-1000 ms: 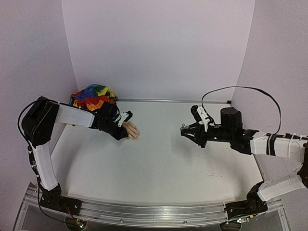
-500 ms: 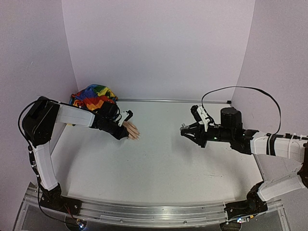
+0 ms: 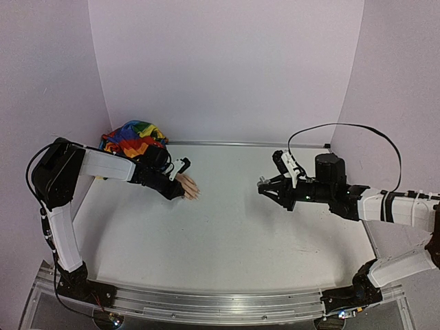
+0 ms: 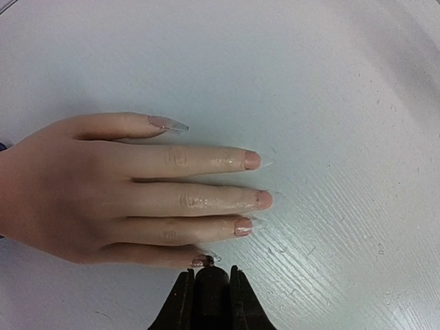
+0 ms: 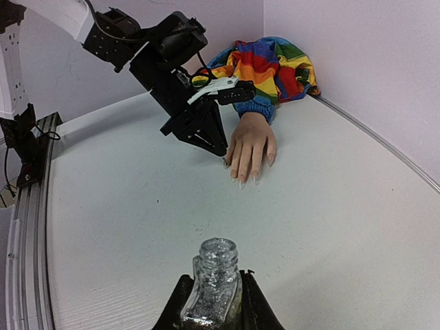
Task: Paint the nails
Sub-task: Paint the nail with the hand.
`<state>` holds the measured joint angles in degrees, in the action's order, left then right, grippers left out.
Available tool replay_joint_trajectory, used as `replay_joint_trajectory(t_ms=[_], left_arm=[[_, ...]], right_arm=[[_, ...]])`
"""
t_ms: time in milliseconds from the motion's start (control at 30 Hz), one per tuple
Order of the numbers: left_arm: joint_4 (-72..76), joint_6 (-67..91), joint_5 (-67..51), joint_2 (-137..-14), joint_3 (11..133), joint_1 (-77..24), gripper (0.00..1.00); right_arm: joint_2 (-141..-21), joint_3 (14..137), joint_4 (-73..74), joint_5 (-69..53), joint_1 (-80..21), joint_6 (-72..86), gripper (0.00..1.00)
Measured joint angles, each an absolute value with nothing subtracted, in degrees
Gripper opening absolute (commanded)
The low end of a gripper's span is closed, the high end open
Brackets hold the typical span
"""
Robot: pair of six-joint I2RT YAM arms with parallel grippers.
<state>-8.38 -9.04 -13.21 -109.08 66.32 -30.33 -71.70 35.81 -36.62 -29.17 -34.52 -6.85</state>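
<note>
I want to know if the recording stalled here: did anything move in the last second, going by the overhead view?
Nothing visibly changed. The left gripper stays at the little finger of the fake hand, shut on a dark applicator. The right gripper still holds the open glitter bottle well away from the hand.

hand point(image 4: 124, 199): pale peach.
nails point(image 4: 252, 160): pink at base, clear tips. the one beside the cap looks darker, brownish.
sleeve point(image 5: 265, 69): rainbow stripes of red, orange, yellow, green and blue.
bottle point(image 5: 216, 285): clear glass, silver glitter inside.
cap point(image 4: 210, 278) between the left gripper's fingers: black.
left gripper point(image 5: 218, 146): black, white piece on top.
right gripper point(image 3: 263, 185): black.
left arm point(image 3: 103, 165), right arm point(image 3: 405, 206): white links, black joints.
table point(image 3: 234, 234): white, faint wood-grain lines.
walls point(image 3: 227, 69): pale lilac.
rail point(image 3: 206, 302), near edge: silver.
cable point(image 3: 344, 126), right: black.
</note>
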Motion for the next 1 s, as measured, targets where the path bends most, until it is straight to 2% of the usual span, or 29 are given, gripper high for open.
replay_joint_trajectory(t_ms=[1000], left_arm=[[-8.4, -9.0, -11.7, -106.2, 65.9, -30.2, 0.00]], right_arm=[[-71.7, 35.8, -36.6, -29.2, -34.5, -6.9, 0.00]])
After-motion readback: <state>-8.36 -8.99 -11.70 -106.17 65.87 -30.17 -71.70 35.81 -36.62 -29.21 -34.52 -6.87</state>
